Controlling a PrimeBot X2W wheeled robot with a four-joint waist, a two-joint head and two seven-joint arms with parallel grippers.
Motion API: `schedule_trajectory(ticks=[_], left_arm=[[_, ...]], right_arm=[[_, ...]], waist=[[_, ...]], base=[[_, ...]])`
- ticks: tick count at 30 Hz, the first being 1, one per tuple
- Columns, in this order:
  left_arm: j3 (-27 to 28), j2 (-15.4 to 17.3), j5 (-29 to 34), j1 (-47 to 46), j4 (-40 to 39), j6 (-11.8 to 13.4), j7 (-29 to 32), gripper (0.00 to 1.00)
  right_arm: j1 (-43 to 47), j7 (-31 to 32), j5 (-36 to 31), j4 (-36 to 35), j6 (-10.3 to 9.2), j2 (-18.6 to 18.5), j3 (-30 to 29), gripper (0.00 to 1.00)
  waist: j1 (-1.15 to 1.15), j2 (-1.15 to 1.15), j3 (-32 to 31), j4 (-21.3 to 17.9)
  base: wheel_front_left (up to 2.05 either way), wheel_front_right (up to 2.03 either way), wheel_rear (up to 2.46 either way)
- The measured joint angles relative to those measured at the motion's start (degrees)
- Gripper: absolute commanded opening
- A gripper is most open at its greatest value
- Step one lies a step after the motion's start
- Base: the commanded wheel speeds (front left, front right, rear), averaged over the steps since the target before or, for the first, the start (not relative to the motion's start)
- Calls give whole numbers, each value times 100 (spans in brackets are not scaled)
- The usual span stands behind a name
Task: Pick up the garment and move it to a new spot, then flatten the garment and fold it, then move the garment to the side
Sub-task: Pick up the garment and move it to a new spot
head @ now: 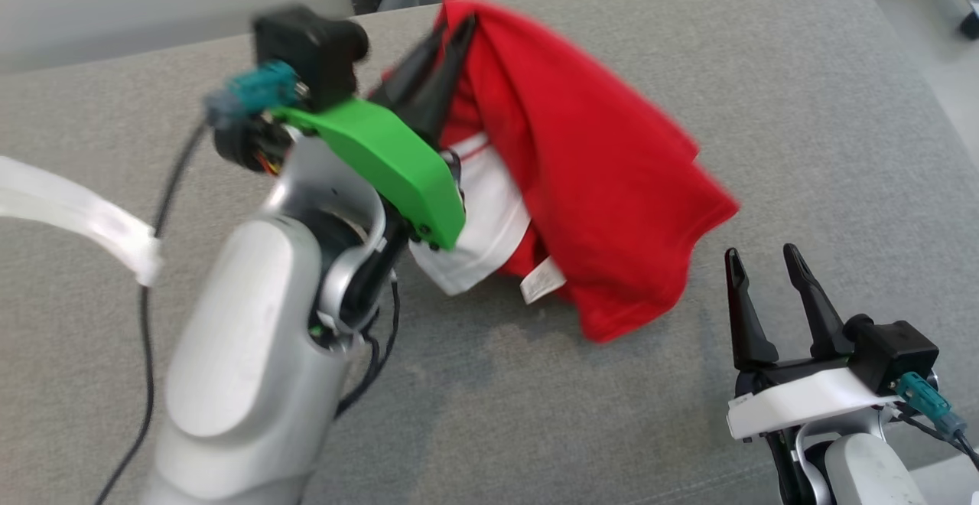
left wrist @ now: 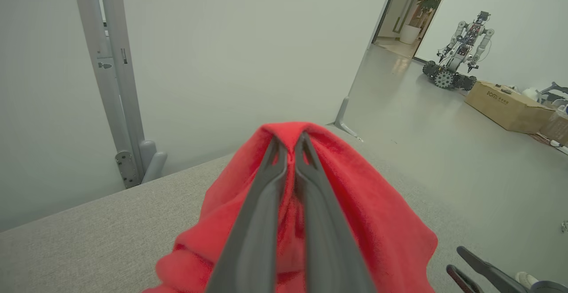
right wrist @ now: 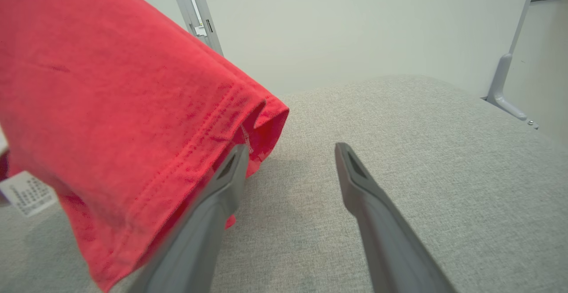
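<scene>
Head view: the red garment [head: 596, 176] hangs as a bunched drape over the grey fabric worktop [head: 803, 107], its top edge raised and its lower folds low over the cloth surface. The left end effector [head: 455, 30] is at the garment's top edge, its two dark fingers pressed together on a pinch of the red cloth. A white inner panel [head: 489, 214] and a small white label [head: 541, 287] show at the garment's lower left side. The right end effector [head: 762, 256] stands just right of the garment's lowest corner, fingers apart and holding nothing

Left wrist view: the left end effector [left wrist: 290, 144] is clamped on the garment [left wrist: 377, 222], with red cloth peaking over the fingertips and falling away on both sides. The worktop [left wrist: 97, 235] lies below and left of the garment. The right end effector [left wrist: 453, 258] shows low to the garment's right. Well beyond the garment stand another robot [left wrist: 457, 57] and a cardboard box [left wrist: 506, 106] on the floor

Right wrist view: the right end effector [right wrist: 291, 147] is spread wide, one finger crossing in front of the garment's [right wrist: 111, 97] hemmed edge; whether it touches cannot be told. The label [right wrist: 26, 193] sits at the garment's lower left
</scene>
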Motion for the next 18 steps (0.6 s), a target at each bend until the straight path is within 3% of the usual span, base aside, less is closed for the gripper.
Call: schedule_trajectory(ticks=[9, 15, 16, 17, 18], left_arm=[[-896, -13, -343, 408, 2431, 55, -1192, 0], [-1439, -18, -731, 420, 3366, 42, -1852, 0], [-1527, -15, -793, 403, 3428, 46, -1933, 30], [-1592, -20, -861, 381, 3482, 58, -2012, 47], [-1648, -19, -929, 357, 3529, 85, -2084, 100]], right_arm=[[-23, 0, 30, 54, 0, 2, 122, 100], [-32, 0, 5, 63, 0, 2, 87, 100], [-30, 0, -9, 63, 0, 2, 69, 100], [-27, 0, -21, 63, 0, 2, 51, 100], [-20, 0, -37, 64, 0, 1, 38, 100]], waist=[[0, 0, 49, -349], [0, 0, 32, -416], [0, 0, 24, -407], [0, 0, 13, -394], [0, 0, -1, -380]], base=[[0, 0, 0], [0, 0, 0], [0, 0, 0], [0, 0, 0], [0, 0, 0]])
